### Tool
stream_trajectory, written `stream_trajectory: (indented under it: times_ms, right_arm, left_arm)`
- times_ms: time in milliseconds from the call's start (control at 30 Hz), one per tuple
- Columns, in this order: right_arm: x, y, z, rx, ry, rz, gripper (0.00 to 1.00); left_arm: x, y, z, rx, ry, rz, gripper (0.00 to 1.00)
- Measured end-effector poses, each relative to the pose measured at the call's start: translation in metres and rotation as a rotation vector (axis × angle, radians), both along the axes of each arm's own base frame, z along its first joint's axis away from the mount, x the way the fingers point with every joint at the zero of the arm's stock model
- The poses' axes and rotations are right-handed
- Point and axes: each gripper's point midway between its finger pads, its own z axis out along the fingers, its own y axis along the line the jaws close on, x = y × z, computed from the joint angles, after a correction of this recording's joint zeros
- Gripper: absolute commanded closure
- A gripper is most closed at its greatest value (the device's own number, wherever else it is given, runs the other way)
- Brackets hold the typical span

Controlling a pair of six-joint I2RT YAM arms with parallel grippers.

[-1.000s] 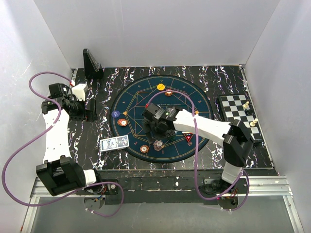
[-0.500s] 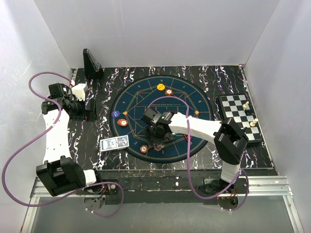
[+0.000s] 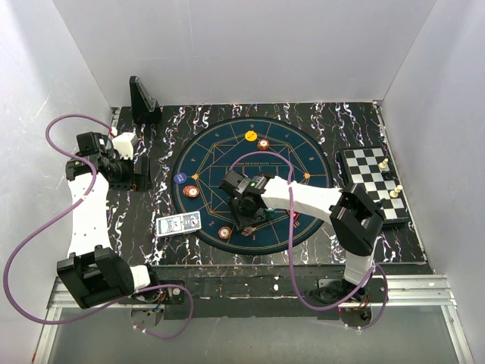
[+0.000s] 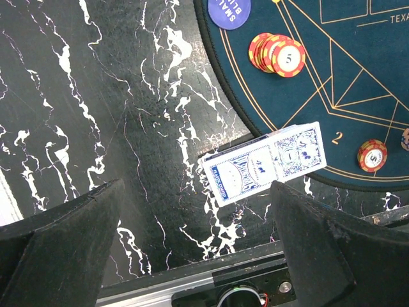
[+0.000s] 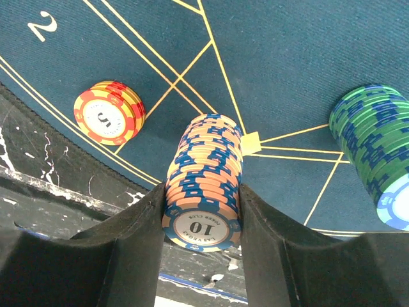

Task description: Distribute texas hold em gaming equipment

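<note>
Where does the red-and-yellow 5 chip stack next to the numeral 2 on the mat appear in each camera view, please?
Top external: the 5 chip stack sits at the mat's near-left rim, right of the card deck.
Left wrist: far right, below-right of the numeral 2.
Right wrist: upper left, left of the orange 10 stack.
Shared landmark: the mat's rim; the wrist views also share the numeral 2.

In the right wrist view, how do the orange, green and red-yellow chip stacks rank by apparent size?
1. orange chip stack, nearest the camera, so it may only look largest.
2. green chip stack, cut by the frame edge; order against the orange one is unsure.
3. red-yellow chip stack, plainly smallest.
</note>
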Motion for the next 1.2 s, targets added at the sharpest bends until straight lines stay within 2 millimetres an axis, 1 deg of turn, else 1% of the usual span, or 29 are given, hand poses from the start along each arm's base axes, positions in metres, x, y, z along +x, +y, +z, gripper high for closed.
stream_trajectory:
  times_ms: [133, 167, 200, 333, 433, 567, 667, 733, 800, 867, 933, 1000, 1033, 1100, 1200]
  right_arm:
    - [0.001, -0.001, 0.0, -0.003, -0.005, -0.002, 0.62]
    - [0.001, -0.001, 0.0, -0.004, -0.006, -0.002, 0.69]
    - [0.001, -0.001, 0.0, -0.006, -0.008, -0.003, 0.72]
    - [0.004, -0.005, 0.003, -0.02, -0.027, -0.005, 0.75]
    - [0.007, -0.007, 0.013, -0.03, -0.044, 0.0, 0.79]
    - [0.018, 0.004, 0.037, 0.001, -0.087, 0.011, 0.83]
    - [0.034, 0.018, 0.064, 0.06, -0.132, 0.019, 0.86]
    - [0.05, 0.031, 0.081, 0.104, -0.158, 0.02, 0.87]
    - [0.072, 0.049, 0.093, 0.143, -0.183, 0.016, 0.88]
    - [0.099, 0.07, 0.096, 0.175, -0.206, 0.01, 0.88]
    - [0.121, 0.089, 0.088, 0.189, -0.213, 0.011, 0.88]
    - [0.14, 0.104, 0.073, 0.191, -0.212, 0.009, 0.87]
    - [0.15, 0.112, 0.06, 0.187, -0.208, 0.006, 0.87]
    - [0.159, 0.12, 0.033, 0.172, -0.187, 0.006, 0.85]
    - [0.16, 0.119, -0.005, 0.13, -0.137, 0.005, 0.85]
  left_arm:
    - [0.001, 0.001, 0.0, 0.003, -0.003, 0.001, 0.02]
    - [0.001, 0.001, 0.0, 0.003, -0.004, 0.001, 0.02]
    - [0.001, 0.001, 0.0, 0.003, -0.005, 0.001, 0.02]
    - [0.002, 0.001, -0.001, 0.004, -0.006, 0.001, 0.02]
    - [0.001, 0.001, -0.001, 0.003, -0.005, 0.001, 0.02]
    - [0.002, 0.001, -0.003, 0.004, -0.008, 0.001, 0.02]
    - [0.0, 0.0, -0.005, 0.001, 0.001, 0.001, 0.02]
    - [0.0, 0.0, -0.005, -0.001, 0.001, 0.0, 0.02]
    - [0.0, -0.001, -0.006, -0.005, 0.002, -0.001, 0.02]
    - [0.001, -0.001, -0.007, -0.012, 0.007, -0.002, 0.02]
    - [0.001, -0.003, -0.009, -0.023, 0.016, -0.003, 0.02]
    - [0.002, -0.005, -0.01, -0.037, 0.02, -0.008, 0.02]
    - [0.002, -0.006, -0.01, -0.045, 0.022, -0.01, 0.02]
    - [0.003, -0.009, -0.01, -0.06, 0.025, -0.014, 0.02]
    - [0.005, -0.011, -0.01, -0.078, 0.026, -0.021, 0.02]
